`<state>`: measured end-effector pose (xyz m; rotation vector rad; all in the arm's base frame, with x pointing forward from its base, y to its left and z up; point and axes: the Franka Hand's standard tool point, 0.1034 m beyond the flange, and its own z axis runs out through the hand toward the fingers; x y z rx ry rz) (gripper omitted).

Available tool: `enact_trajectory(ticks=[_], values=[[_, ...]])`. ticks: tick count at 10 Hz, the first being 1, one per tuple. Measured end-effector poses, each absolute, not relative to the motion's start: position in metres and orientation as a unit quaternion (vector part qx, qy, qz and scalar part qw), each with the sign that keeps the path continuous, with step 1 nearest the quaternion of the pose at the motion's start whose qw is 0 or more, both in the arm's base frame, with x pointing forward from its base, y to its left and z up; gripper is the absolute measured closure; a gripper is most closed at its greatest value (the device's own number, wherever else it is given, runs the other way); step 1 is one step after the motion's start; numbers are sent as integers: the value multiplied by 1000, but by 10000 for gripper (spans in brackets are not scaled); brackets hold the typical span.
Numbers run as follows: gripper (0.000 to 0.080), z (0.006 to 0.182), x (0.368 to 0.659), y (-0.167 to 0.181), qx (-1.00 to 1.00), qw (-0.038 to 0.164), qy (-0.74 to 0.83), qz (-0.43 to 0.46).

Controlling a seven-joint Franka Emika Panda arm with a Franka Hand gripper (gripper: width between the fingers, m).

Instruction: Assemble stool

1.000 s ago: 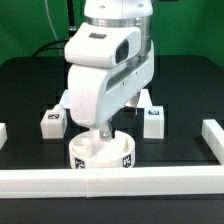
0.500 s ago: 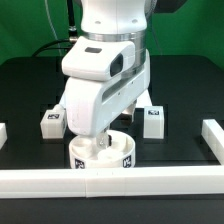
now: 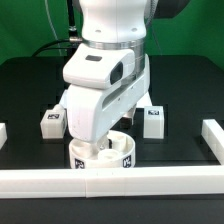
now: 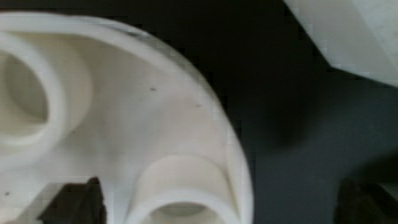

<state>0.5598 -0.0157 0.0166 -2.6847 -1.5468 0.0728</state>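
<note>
The round white seat lies at the front middle of the black table, with tags on its rim. In the wrist view the seat fills most of the picture, and a round socket sits between my fingers. My gripper is low over the seat and open. One dark fingertip is inside the seat's edge and the other is off to the far side over the dark table. In the exterior view the fingers show below the hand. One blocky leg stands to the exterior view's left of the seat and another leg to its right.
A long white rail runs along the front edge. A short rail stands at the exterior view's right and another rail end at its left. A white part shows at the edge of the wrist view.
The hand has sunk lower over the seat and shifted slightly toward the exterior view's left. The seat and both legs have not moved.
</note>
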Motion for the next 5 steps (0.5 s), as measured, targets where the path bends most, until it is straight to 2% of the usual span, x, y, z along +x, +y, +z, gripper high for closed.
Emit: enact_trajectory(ticks=[3,5], values=[[150,13,562,-16,-866,20,-499,19],[408,13,562,-16,-866,19,-499,19]])
